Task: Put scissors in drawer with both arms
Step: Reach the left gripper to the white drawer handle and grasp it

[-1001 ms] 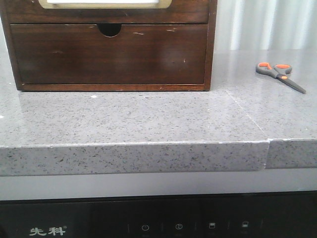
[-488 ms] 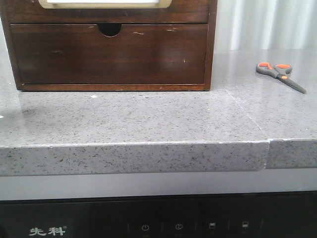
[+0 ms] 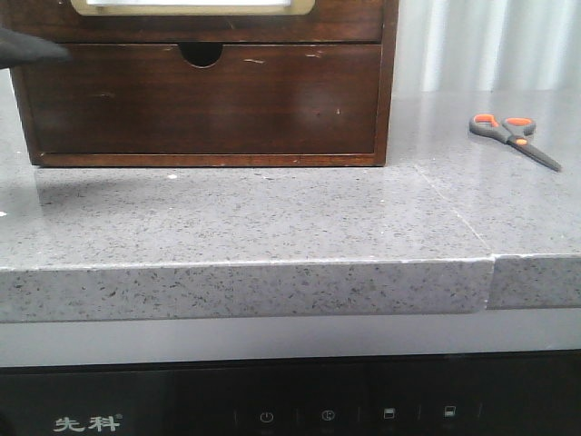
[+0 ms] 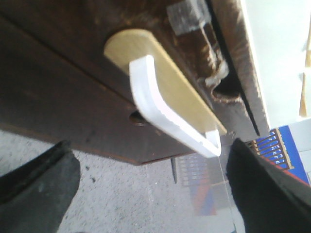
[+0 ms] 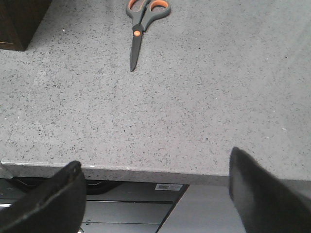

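Lying closed on bare desk [image 3: 272, 218] well right of the cabinet [image 3: 385, 91], the scissors [image 3: 514, 139] sit untouched; both arms' fingers [image 4: 39, 184] [image 5: 262, 194] spread, released, left before the drawer [image 4: 58, 73].

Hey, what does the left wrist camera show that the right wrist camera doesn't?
Only the left wrist view shows the drawer, with its brass-coloured plate and white handle, framed by the open left gripper. The right wrist view shows the scissors lying flat, beyond the open right gripper. Both show the speckled grey countertop.
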